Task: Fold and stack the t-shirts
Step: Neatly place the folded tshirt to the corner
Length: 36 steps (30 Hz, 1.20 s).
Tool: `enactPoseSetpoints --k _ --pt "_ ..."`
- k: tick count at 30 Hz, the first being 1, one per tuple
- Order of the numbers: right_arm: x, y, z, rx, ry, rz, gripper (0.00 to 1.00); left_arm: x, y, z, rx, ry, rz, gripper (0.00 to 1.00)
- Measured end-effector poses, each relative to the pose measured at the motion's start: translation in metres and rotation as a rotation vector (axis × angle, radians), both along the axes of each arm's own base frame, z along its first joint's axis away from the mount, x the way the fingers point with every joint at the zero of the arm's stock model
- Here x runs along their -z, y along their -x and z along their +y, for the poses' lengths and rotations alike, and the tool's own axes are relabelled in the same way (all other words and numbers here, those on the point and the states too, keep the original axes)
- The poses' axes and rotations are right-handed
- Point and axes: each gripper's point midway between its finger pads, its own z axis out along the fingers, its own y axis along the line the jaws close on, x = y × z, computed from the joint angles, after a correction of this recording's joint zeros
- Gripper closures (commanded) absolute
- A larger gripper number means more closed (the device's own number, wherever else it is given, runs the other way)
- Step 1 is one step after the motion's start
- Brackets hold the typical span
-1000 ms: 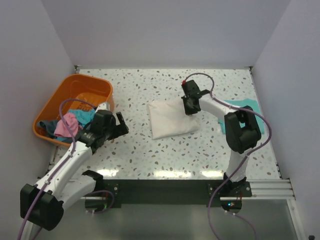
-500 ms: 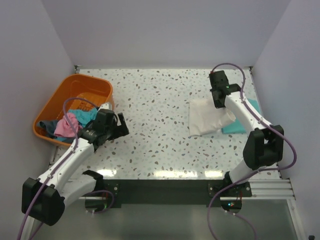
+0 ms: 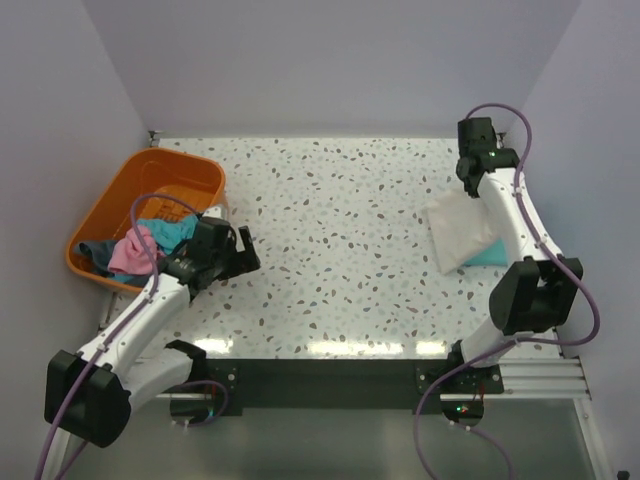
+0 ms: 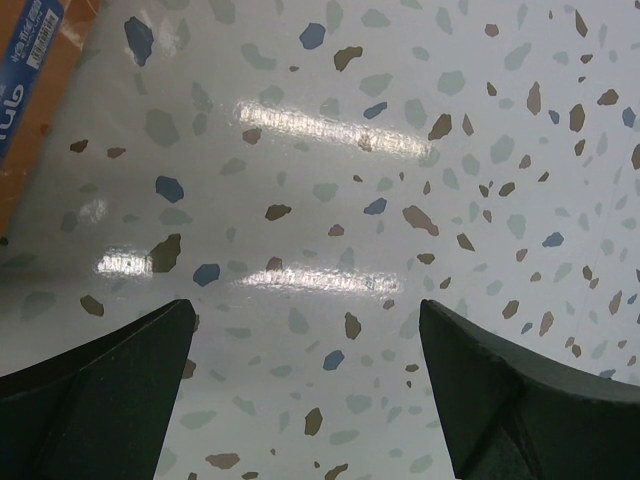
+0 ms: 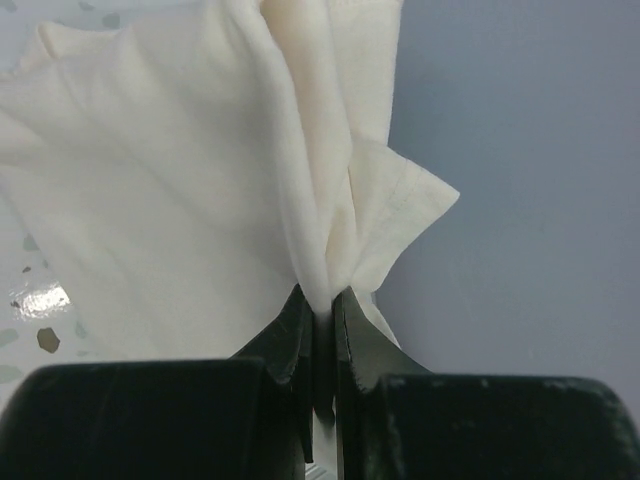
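Observation:
The folded cream-white t-shirt (image 3: 462, 228) hangs from my right gripper at the table's right side, over the teal-green t-shirt (image 3: 492, 256), of which only a strip shows. My right gripper (image 3: 468, 180) is shut on the cream shirt's far edge; in the right wrist view the cloth (image 5: 200, 180) bunches between the closed fingers (image 5: 322, 320). The red logo is hidden. My left gripper (image 3: 240, 252) is open and empty, low over the bare table right of the basket; its two fingers (image 4: 100, 390) stand wide apart in the left wrist view.
An orange plastic basket (image 3: 190, 172) at the back left holds several crumpled clothes, pink (image 3: 132, 250) and blue (image 3: 168, 230). Its wall shows in the left wrist view (image 4: 30, 110). Walls close in the table at the back and right.
My right gripper has lifted the cream shirt from the table's middle and carried it to the right, over the teal shirt. The left arm has barely moved.

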Motion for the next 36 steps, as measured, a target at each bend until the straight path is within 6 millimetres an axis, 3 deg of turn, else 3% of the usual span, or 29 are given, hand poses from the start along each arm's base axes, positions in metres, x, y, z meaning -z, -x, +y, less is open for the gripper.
enactPoseSetpoints --k 5,11,17,18,19,20,21,22,25,29,33,36 --pt "-0.011 -0.013 -0.012 0.017 0.014 -0.016 1.0 0.0 -0.001 -0.001 0.003 0.005 -0.001 0.0" --pt "0.012 -0.015 -0.037 0.082 0.033 0.054 1.0 0.0 -0.001 0.0 0.003 0.006 0.001 0.0" --pt "0.031 -0.006 -0.08 0.236 0.068 0.075 0.98 0.004 -0.001 0.0 0.005 -0.001 0.014 0.0" --pt "0.036 -0.004 -0.089 0.269 0.08 0.083 0.73 0.004 -0.001 0.0 0.005 -0.002 0.016 0.0" --pt "0.043 -0.002 -0.096 0.304 0.088 0.093 0.64 0.005 -0.001 0.0 0.005 -0.002 0.018 0.0" --pt "0.05 0.001 -0.103 0.337 0.101 0.106 0.48 0.005 -0.001 0.0 0.005 -0.003 0.02 0.0" --pt "0.057 0.003 -0.11 0.375 0.115 0.114 0.13 0.006 0.0 0.0 0.005 -0.004 0.023 0.0" --pt "0.064 0.005 -0.115 0.407 0.123 0.124 0.01 0.007 0.0 0.0 0.005 -0.005 0.025 0.0" --pt "0.077 0.012 -0.124 0.464 0.148 0.156 0.01 0.007 0.0 0.0 0.004 -0.007 0.028 0.0" --pt "0.078 0.012 -0.122 0.503 0.125 0.12 0.01 0.008 0.0 0.0 0.004 -0.007 0.029 0.0" --pt "0.078 0.004 -0.102 0.478 -0.013 0.042 0.01 0.008 0.0 0.001 0.004 -0.007 0.029 0.0" --pt "0.065 0.007 -0.071 0.408 -0.122 -0.036 0.01 0.007 0.0 0.001 0.001 -0.011 0.029 0.0"
